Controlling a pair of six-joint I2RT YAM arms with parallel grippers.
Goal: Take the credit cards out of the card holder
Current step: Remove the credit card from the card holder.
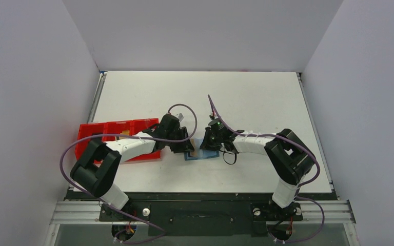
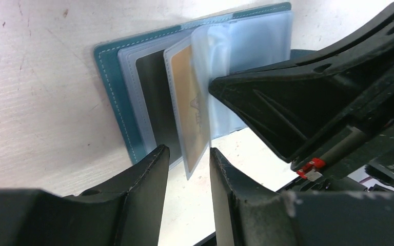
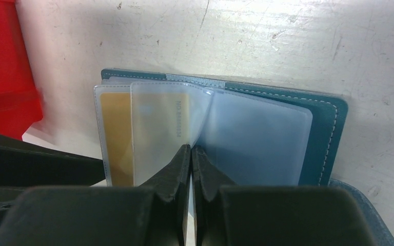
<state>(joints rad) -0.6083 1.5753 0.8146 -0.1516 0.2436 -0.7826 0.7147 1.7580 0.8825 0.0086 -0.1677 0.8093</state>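
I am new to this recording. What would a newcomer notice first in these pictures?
The blue card holder lies open in the middle of the table, between both arms, showing a gold card and a dark grey card inside. The right gripper is shut on a clear sleeve, while the left gripper stands open around the gold card's edge. A red tray sits at the left.

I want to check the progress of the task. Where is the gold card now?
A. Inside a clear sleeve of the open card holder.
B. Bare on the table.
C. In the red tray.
A: the gold card lies inside a clear sleeve of the open card holder, which rests on the table.
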